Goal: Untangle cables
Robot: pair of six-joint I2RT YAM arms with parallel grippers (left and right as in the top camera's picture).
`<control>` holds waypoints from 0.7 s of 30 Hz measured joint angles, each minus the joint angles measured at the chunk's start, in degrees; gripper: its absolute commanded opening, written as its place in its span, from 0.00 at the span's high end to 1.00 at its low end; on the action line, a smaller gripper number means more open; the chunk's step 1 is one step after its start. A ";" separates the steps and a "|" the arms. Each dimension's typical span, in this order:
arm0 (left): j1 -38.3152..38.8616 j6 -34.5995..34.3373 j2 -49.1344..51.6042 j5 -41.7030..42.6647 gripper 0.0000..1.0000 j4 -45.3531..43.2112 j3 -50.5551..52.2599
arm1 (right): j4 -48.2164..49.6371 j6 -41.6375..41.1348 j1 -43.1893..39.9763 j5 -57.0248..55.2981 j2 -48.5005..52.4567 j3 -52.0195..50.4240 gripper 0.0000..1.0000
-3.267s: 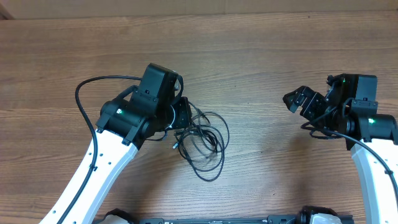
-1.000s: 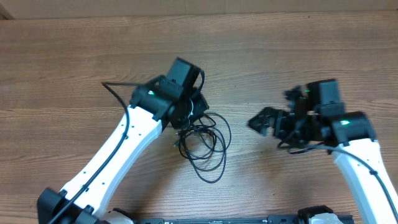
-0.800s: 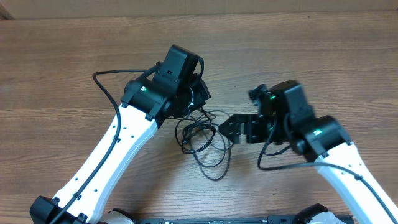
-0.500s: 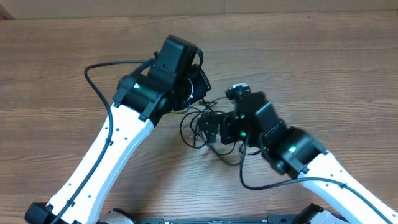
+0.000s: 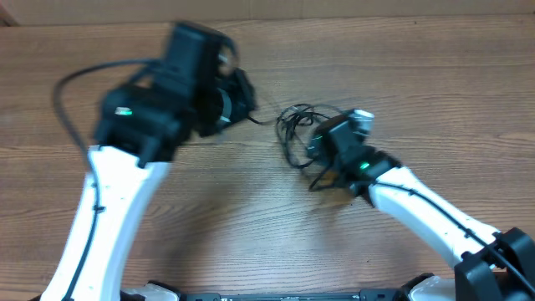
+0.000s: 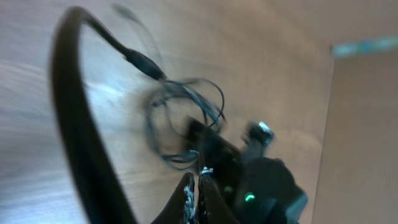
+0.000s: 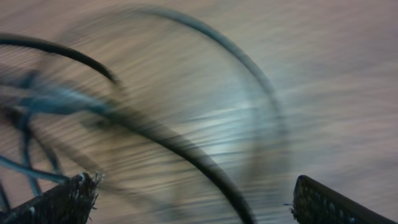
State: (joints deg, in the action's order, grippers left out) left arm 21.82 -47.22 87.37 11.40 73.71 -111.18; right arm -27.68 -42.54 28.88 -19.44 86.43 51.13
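The thin black cables (image 5: 294, 125) lie bunched in a loose tangle on the brown wood-grain tabletop (image 5: 393, 50), toward its far edge and a little right of its middle. From the overhead view, one strand leaves the left side of the bunch and runs in a nearly straight line to the left gripper (image 5: 242, 98), which sits well to the left of the tangle, also in the far half of the tabletop. The left arm is smeared by motion blur. In the left wrist view its fingers (image 6: 189, 194) are pressed together with no gap, closed on that cable. A dark cord arcs from beside them round the left of the frame to a small plug sleeve (image 6: 144, 62) and on into the tangle.

The white and black right arm (image 5: 418, 201) reaches in from the near right corner, and its black wrist sits just beside the tangle on the near right side. In the right wrist view the right gripper (image 7: 193, 186) stands wide open, one finger at each lower corner. Blurred loops of cable cross the wood between and ahead of them. Whether either finger touches a loop cannot be told.
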 measured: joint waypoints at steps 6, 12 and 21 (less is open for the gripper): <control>-16.46 5.51 -0.57 0.83 0.96 3.93 -5.81 | -4.55 -0.11 -14.01 -0.20 0.00 -0.15 0.00; -25.35 10.38 -0.96 1.77 0.96 5.88 -6.14 | -4.96 4.26 -22.01 3.41 0.00 -0.15 0.00; -27.47 13.35 -0.96 2.64 0.96 5.97 -6.16 | -5.35 17.62 -22.53 18.34 -0.09 -0.13 0.00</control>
State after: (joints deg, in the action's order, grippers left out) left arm -5.65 -33.87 86.41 14.04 79.68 -117.34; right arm -33.04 -24.93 6.35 -1.10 86.35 51.00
